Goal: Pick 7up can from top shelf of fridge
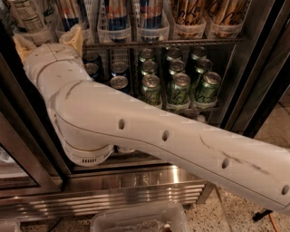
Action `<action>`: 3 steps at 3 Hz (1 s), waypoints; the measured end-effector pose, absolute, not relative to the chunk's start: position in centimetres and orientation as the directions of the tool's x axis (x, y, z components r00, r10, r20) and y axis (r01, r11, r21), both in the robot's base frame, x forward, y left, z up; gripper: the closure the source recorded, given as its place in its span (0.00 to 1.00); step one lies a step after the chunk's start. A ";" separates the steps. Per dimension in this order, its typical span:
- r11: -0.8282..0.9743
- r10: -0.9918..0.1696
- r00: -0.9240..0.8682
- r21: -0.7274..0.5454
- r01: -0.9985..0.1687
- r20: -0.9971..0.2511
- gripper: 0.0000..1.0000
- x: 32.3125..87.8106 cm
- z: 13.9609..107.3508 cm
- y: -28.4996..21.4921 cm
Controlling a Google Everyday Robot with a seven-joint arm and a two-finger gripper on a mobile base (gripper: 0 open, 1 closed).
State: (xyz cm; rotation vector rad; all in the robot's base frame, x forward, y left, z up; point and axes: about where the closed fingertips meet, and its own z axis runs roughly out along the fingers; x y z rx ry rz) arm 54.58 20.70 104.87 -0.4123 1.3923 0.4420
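A drinks fridge (253, 68) is being shown from the front and slightly above. One thick white arm (163, 136) is being stretched across the picture from lower right to upper left. The gripper (47, 40) is being held at the left end of the top shelf (181, 42), and its two tan fingers (74, 38) are being kept partly open.

One 7up can (28, 17), pale with small dark print, is being kept in the leftmost of the clear trays (156, 32) on that shelf, just above the gripper in the picture. Whether it is being touched cannot be told.

Along the same shelf, three blue cans (118, 13) and two brown cans (188, 11) are being displayed. The tops of all six cans are being cut off by the upper edge.

On the rack below, nine green cans (180, 87) are being kept in three rows of three. To their left, four dark cans (118, 83) can be counted, and any others are being hidden by the arm. Much of the fridge's lower interior is being hidden in the same way.

One ribbed steel base (136, 192) is being seen beneath. One clear plastic bin (136, 219) is being cut off by the bottom edge, and its contents are hard to make out.
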 end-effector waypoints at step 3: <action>0.850 0.055 0.123 -0.018 -0.527 -0.991 0.17 54.6 104.9 20.7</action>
